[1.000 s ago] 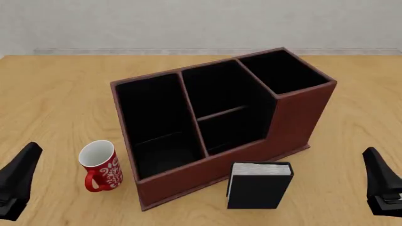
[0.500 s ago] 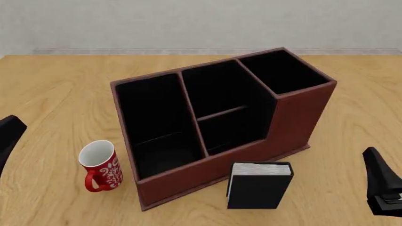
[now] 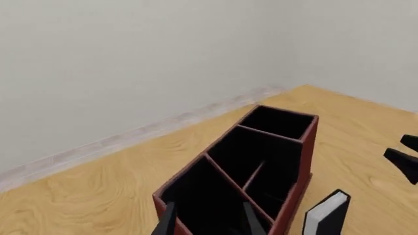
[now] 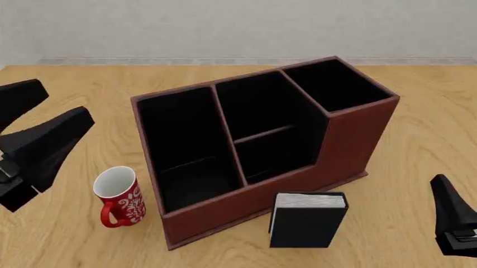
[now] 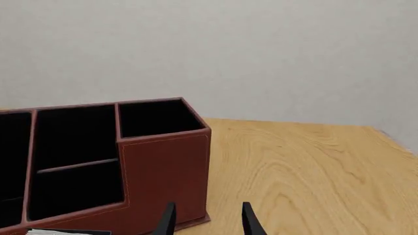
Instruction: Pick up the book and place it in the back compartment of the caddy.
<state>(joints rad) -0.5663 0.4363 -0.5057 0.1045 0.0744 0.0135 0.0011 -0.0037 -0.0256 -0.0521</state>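
Observation:
The black book (image 4: pixel 308 219) stands upright on the table just in front of the reddish-brown caddy (image 4: pixel 350 139), white page edges up. Its page edge also shows in the left wrist view (image 3: pixel 324 211). The back compartment (image 4: pixel 280 155) is the half of the middle column that borders the far outer wall, closed off by a thin cross partition. My left gripper (image 4: pixel 67 101) hovers open to the left of the caddy (image 3: pixel 297 161), holding nothing (image 3: pixel 209 220). My right gripper (image 4: pixel 445 190) sits low at the right, its fingers apart and empty (image 5: pixel 207 215), facing the caddy's tall end (image 5: pixel 163 161).
A red-and-white patterned mug (image 4: pixel 119 196) stands on the table by the caddy's left front corner, below my left gripper. A pale wall (image 4: pixel 238 28) closes off the far edge of the wooden table (image 4: pixel 417 111).
My left gripper has risen from the lower left corner and swung forward, now standing higher and nearer the caddy's left side. The right gripper, book, mug and caddy have not moved.

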